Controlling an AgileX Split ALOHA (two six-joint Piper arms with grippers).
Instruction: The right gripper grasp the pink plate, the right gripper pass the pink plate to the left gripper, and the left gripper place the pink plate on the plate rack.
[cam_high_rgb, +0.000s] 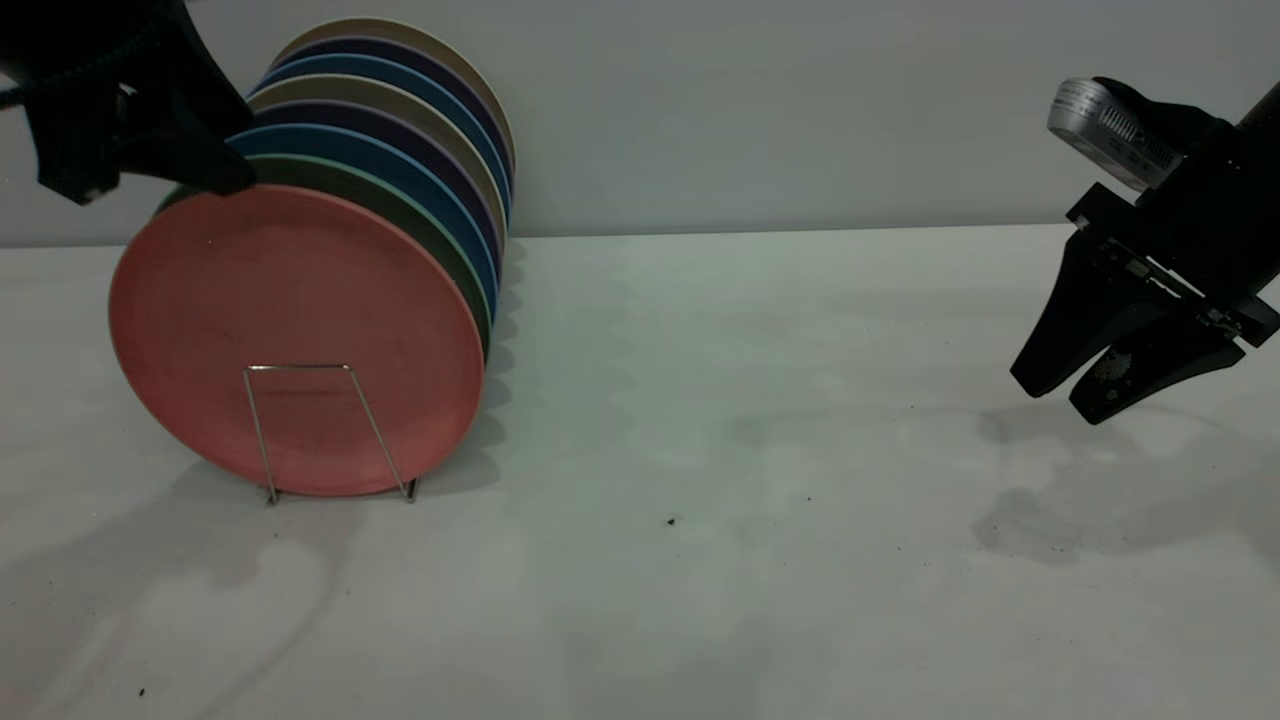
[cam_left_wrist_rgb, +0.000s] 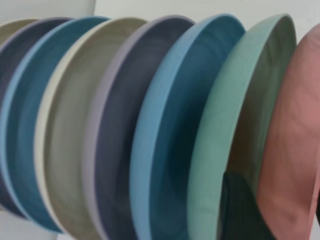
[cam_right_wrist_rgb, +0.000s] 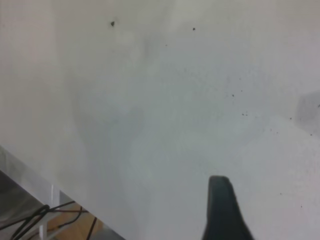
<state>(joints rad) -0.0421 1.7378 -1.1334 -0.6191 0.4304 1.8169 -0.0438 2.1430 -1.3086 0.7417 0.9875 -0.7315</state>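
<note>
Standing in plate rack (cam_high_rgb: 330, 430), pink plate (cam_high_rgb: 290, 330) between left gripper (cam_high_rgb: 215, 180) fingers; right gripper (cam_high_rgb: 1065, 390) fingers narrow.

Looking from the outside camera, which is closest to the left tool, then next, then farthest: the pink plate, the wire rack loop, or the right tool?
1. Pink plate: its top rim meets the left tool.
2. Plate rack: front loop, low before the plate.
3. Right tool: far across the table.
</note>
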